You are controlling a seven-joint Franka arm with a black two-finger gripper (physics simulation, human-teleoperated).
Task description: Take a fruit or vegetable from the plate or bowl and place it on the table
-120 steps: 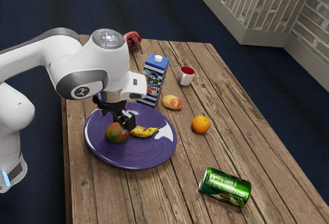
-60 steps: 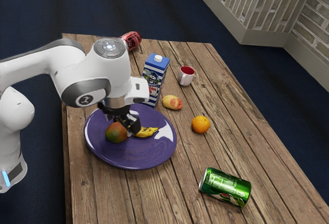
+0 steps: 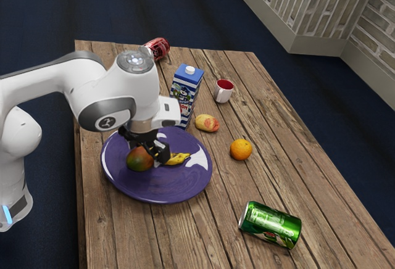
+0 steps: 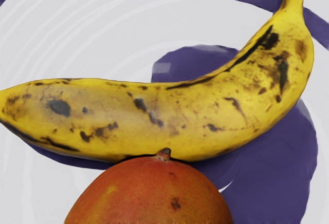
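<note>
Claw (image 3: 158, 155) left of exterior view's centre, over plate (image 3: 173, 189); apart or together, cannot tell. Banana (image 3: 178, 158) beneath, long axis toward view's right; mango (image 3: 139, 160) beside.

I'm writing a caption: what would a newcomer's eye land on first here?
The big white robot arm reaches from the exterior view's left over a glossy round purple plate. On it, a black-spotted yellow banana and red-green mango stand out. A shiny green metal can lies on its side near the exterior view's lower edge.

White arm (image 3: 46, 76) bent, pincer (image 3: 158, 154) (black) pointing downward
</note>
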